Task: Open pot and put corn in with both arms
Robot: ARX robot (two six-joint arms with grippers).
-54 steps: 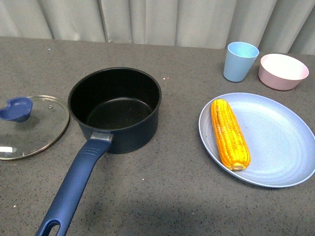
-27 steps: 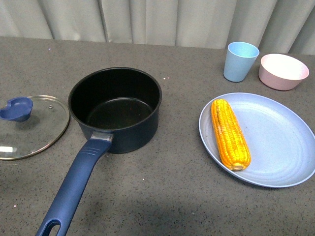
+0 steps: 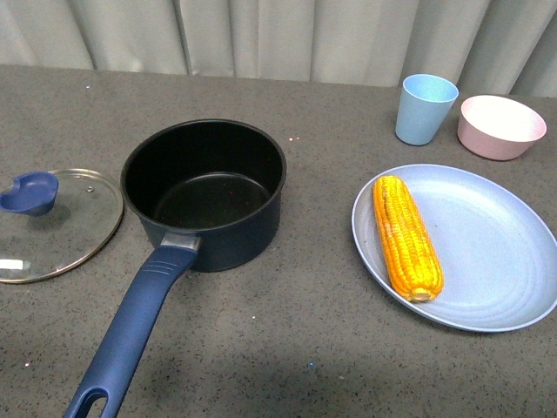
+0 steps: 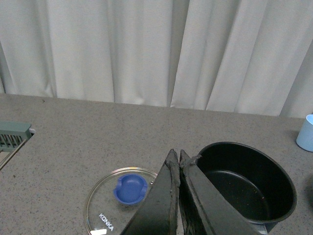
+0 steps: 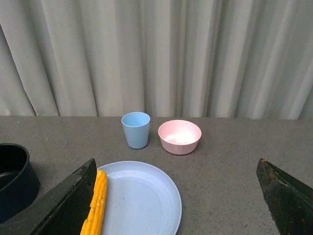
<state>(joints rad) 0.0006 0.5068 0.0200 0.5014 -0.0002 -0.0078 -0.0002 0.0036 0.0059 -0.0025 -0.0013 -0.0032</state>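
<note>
Front view, lower left: pot handle (image 3: 130,335) points at the camera. The pot (image 3: 218,239) is centre-left, open and empty. At the left edge the lid (image 3: 70,235) lies flat just beside it, knob (image 3: 29,193) up. Centre-right, the corn (image 3: 406,237) lies on the left part of the plate (image 3: 496,261), running near-to-far, well apart from the pot. Upper right: cup (image 3: 426,108) and bowl (image 3: 500,126), not involved.

The corn is likely stiff and lightish. Bumpy kernels should grip fine, but it's round and may roll. Take it across the middle, jaws square to its axis.

The right gripper (image 5: 177,162) is spread wide, empty, touching nothing, with the corn at lower left of its view. The left gripper (image 4: 177,161) has its fingertips pressed together with nothing in them, between lid and pot in its view.
</note>
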